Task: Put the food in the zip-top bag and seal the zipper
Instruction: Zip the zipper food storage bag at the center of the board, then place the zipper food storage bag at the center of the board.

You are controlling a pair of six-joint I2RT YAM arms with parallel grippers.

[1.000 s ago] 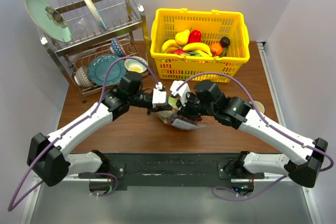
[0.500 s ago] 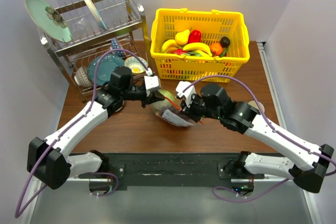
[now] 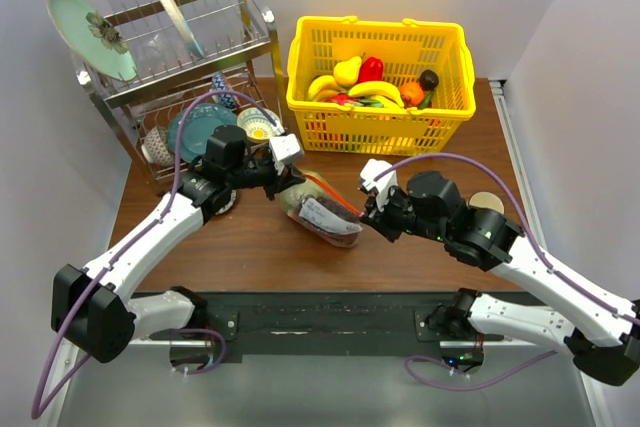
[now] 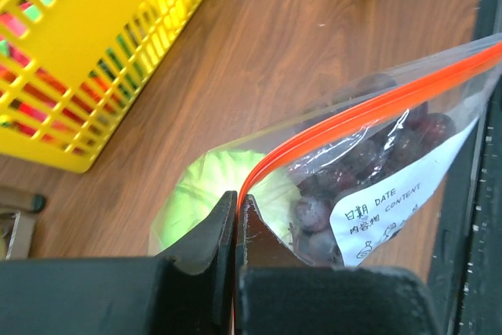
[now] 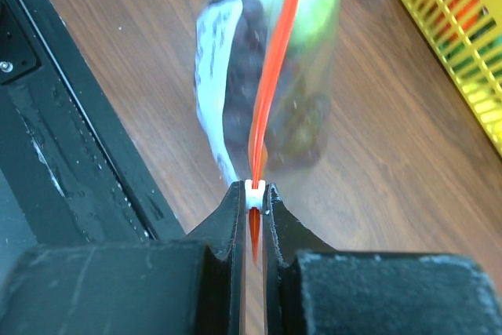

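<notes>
The zip-top bag [image 3: 322, 213] hangs stretched between my two grippers over the brown table. Inside it are a round green piece [image 4: 205, 192] and a dark red grape bunch [image 4: 354, 174]; a white label [image 4: 392, 203] covers part of the food. The zipper [image 3: 335, 195] runs taut along the bag's top edge. My left gripper [image 4: 236, 198] is shut on the zipper's left end. My right gripper [image 5: 255, 194] is shut on the small white slider at the other end of the zipper [image 5: 274, 76].
A yellow lattice basket [image 3: 380, 132] of fruit stands at the back. At the back left is a metal dish rack [image 3: 180, 57] with plates and bowls. A small round cup [image 3: 488, 204] sits behind the right arm. The black base rail [image 3: 320, 312] lines the near edge.
The two grippers have drawn apart: the left one back and left, the right one to the right along the zipper. The bag is now pulled out long between them.
</notes>
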